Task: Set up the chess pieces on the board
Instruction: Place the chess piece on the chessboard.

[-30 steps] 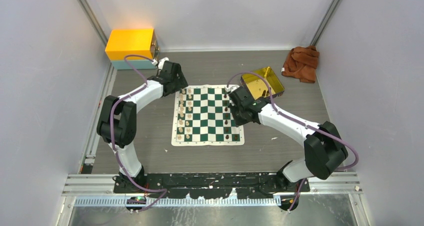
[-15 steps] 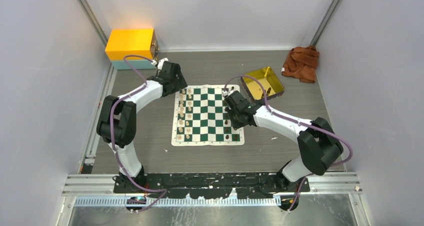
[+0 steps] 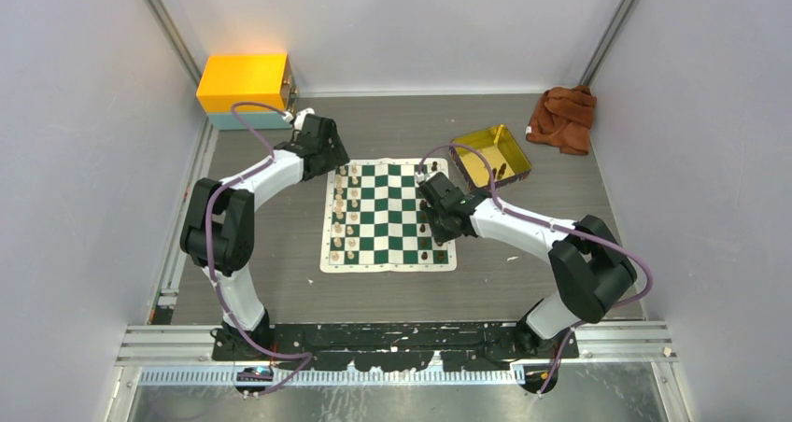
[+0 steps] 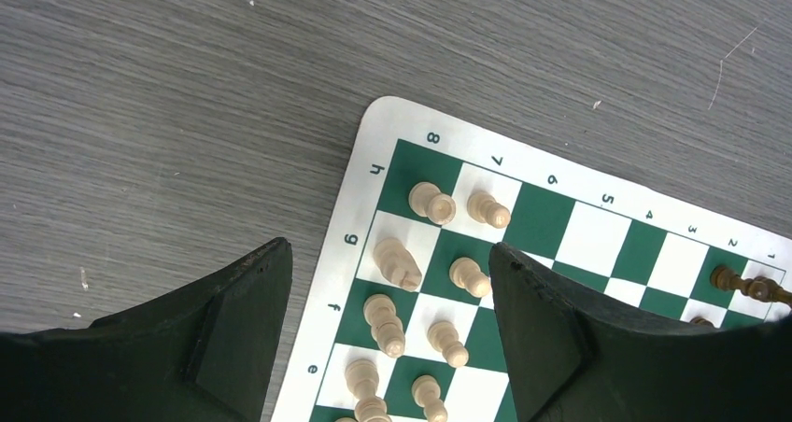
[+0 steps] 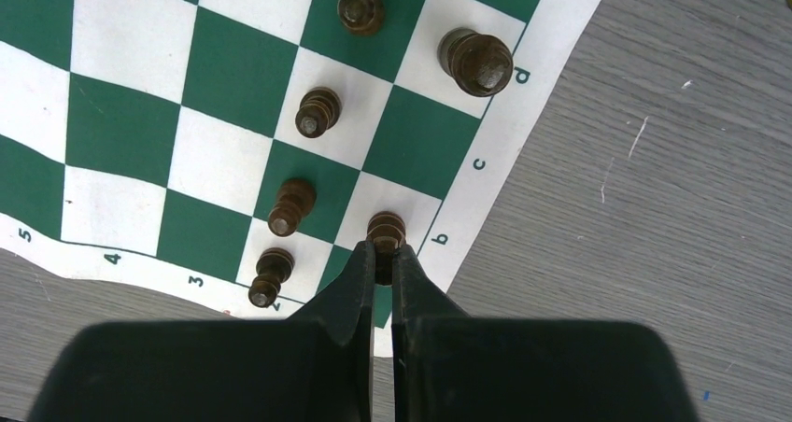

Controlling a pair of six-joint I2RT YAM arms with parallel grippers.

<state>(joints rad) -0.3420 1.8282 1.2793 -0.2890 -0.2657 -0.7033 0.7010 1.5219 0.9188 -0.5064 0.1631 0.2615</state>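
Here the right tool (image 5: 384, 254) is clamped narrowly on a dark chess piece (image 5: 386, 226), held at a white edge square of the board (image 5: 233, 67), beside the letter b. Whether its base rests on the mat cannot be told. If it is let go too high or tilted, it could be toppled. The pawn (image 5: 289, 207) just left of the tool could be clipped when the tool is pulled away. The left tool (image 4: 385, 254) is spread wide and empty over the cream pieces (image 4: 431, 201).

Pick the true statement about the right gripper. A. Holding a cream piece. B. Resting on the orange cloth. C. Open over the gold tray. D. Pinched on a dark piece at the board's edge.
D: the right wrist view shows the right gripper closed on a dark piece by the b mark of the board.
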